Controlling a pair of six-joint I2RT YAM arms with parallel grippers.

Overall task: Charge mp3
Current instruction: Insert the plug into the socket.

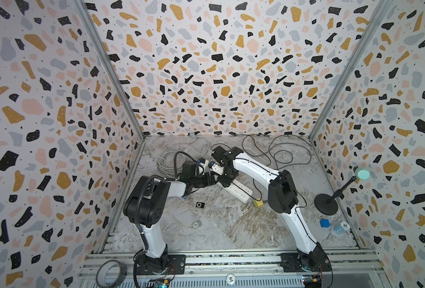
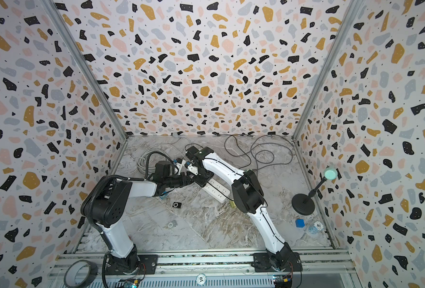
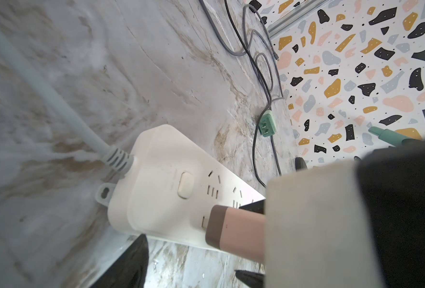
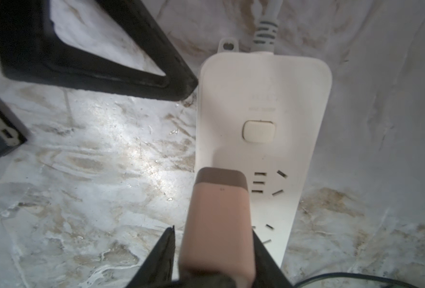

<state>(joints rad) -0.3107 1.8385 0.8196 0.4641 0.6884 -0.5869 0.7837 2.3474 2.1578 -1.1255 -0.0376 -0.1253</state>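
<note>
A: Nearest the camera, a roll of tape (image 1: pixel 110 273) is seen on the rail at the near left. How far along is the charging judged to be?

B: Not far. The mp3 player (image 1: pixel 200 205), a small black square with a ring, lies on the tabletop (image 1: pixel 231 224) just near of the power strip (image 1: pixel 240 192), between the two arms and apart from both tools. No lead is seen joined to it. The pink charger (image 4: pixel 219 219) is placed over the socket face at the strip's far-left end. Whether it is seated cannot be told.

A: And the tools?

B: The right tool (image 4: pixel 214 230) is set astride the pink charger, but a sliver of tabletop shows between one finger and the block, so it is judged released. Of the left tool (image 1: pixel 211 180) only one finger (image 4: pixel 106 72) is shown, laid against the strip's corner. The other is hidden, but the tool is open, not clenched.

A: What is left?

B: By judgement, the charger is to be confirmed in its socket and a lead run to the player.

A: What is counted?

B: Two arms, one power strip, one pink charger, one green plug adapter (image 3: pixel 266 123) on a dark lead, one mp3 player, one small silver square item (image 1: pixel 196 224) too small to be named, one blue cube (image 1: pixel 324 222), one black-based stand (image 1: pixel 326 203), one grey cable coil (image 1: pixel 166 159) and one roll of tape.
</note>
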